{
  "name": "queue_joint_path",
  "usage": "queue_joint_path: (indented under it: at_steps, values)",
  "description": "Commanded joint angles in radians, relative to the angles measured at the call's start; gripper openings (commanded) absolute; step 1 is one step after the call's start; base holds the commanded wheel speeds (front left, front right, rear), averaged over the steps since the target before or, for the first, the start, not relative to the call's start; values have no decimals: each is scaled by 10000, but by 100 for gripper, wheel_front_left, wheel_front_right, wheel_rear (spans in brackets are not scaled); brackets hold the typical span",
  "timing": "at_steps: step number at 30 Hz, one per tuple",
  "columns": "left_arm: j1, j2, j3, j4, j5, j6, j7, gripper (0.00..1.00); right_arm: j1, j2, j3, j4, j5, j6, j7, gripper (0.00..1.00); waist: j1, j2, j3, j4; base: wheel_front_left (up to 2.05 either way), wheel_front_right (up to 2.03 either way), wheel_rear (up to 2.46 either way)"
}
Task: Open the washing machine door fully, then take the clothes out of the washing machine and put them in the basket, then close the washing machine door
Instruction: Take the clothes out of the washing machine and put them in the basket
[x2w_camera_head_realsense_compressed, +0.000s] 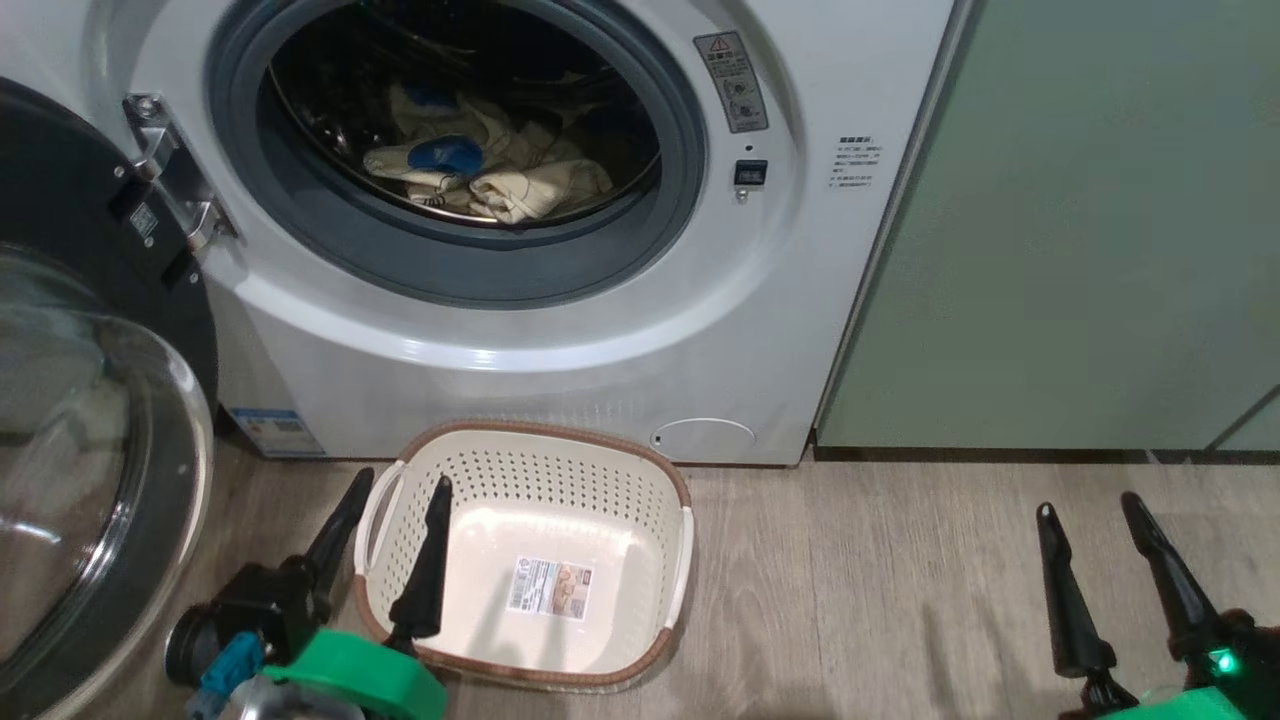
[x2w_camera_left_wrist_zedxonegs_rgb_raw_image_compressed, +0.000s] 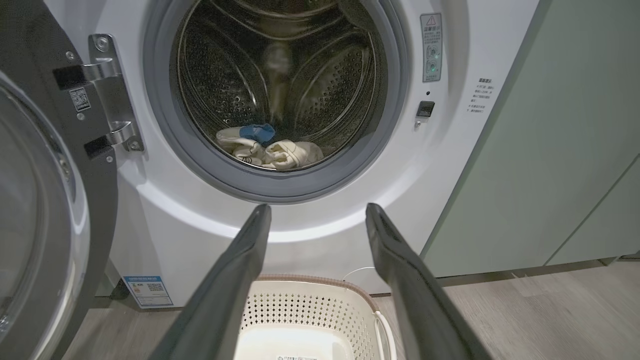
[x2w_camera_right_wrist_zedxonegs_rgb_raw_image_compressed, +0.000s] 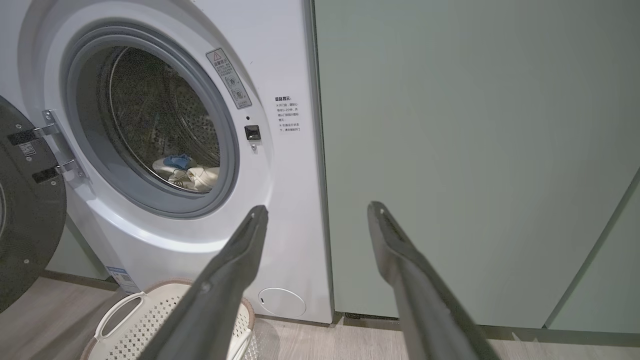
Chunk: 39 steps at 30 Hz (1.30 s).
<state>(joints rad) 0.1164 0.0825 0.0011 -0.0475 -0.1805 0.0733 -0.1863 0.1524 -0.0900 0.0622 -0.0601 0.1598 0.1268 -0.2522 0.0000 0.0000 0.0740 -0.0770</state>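
The white washing machine (x2w_camera_head_realsense_compressed: 560, 330) stands with its door (x2w_camera_head_realsense_compressed: 90, 440) swung wide open to the left, black rim and glass bowl facing me. Cream-yellow clothes (x2w_camera_head_realsense_compressed: 500, 165) with blue trim lie in a bundle at the bottom of the drum (x2w_camera_left_wrist_zedxonegs_rgb_raw_image_compressed: 267, 150) (x2w_camera_right_wrist_zedxonegs_rgb_raw_image_compressed: 187, 172). The cream basket (x2w_camera_head_realsense_compressed: 530, 560) sits on the floor right below the drum mouth, with only a sticker on its base. My left gripper (x2w_camera_head_realsense_compressed: 400, 480) hangs open over the basket's left handle. My right gripper (x2w_camera_head_realsense_compressed: 1090, 505) is open over bare floor at the right. Both wrist views show the jaws spread with nothing between them.
Flat pale green cabinets (x2w_camera_head_realsense_compressed: 1080, 250) stand against the washing machine's right side. Grey wood-look floor (x2w_camera_head_realsense_compressed: 880, 580) runs in front of them. The open door fills the space at the left, close to my left arm.
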Motion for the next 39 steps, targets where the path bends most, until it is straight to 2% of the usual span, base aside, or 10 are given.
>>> queue_joint_path:
  at_steps: [1, 18, 29, 39]
  values:
    - [-382, 137, 353, -337, -54, 50, -99, 100, -365, -107, 171, -331, 43, 39, -95, 100, 0, 0, 10, 1, 11, -11, 0]
    - [-475, 272, 308, -399, -68, 210, -65, 100, -444, -38, 171, -337, 47, 39, -95, 100, 0, 0, 144, -18, 0, 0, 0]
    - [-1141, 291, 106, 46, -107, 204, -9, 100, -611, 6, 45, -433, 33, 39, -95, 100, 0, 0, 692, 85, 0, 0, 0]
    - [-3326, 530, -189, 1354, -411, -298, 565, 100, -1204, 38, -33, -627, -3, 39, -95, 100, 0, 0, 2074, 118, 0, 0, 0]
